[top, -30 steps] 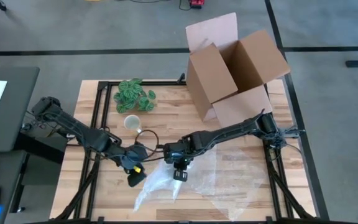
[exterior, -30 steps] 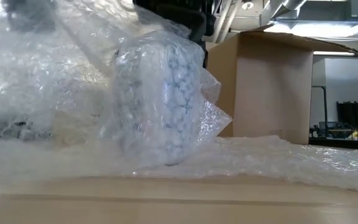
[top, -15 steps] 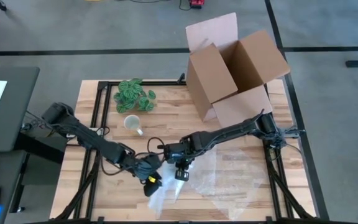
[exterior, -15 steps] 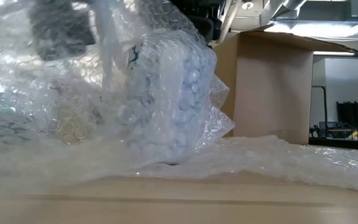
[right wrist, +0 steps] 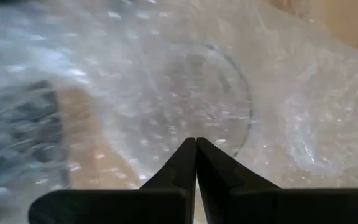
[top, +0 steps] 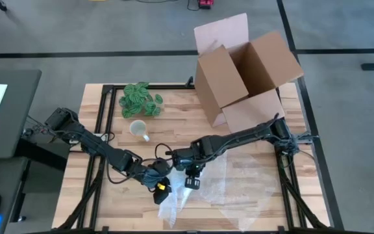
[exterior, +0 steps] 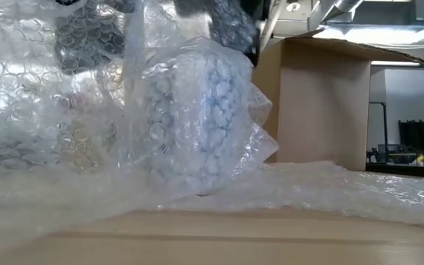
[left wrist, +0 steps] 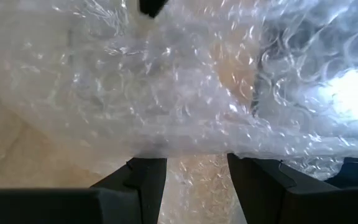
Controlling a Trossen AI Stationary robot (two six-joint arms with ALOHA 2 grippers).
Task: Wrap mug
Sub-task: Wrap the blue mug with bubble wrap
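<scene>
The whole table (top: pixel 174 117) is seen from straight above; a level view is taken at its surface, close against the bubble wrap (exterior: pixel 197 125), which both wrist views share.

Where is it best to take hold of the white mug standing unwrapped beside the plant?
Probably the handle of the white mug. It sticks out toward the table's front, away from the plant, but an end effector coming from that front side has to avoid the black cable. The rim is an alternative, since the mug stands upright, mouth up.
</scene>
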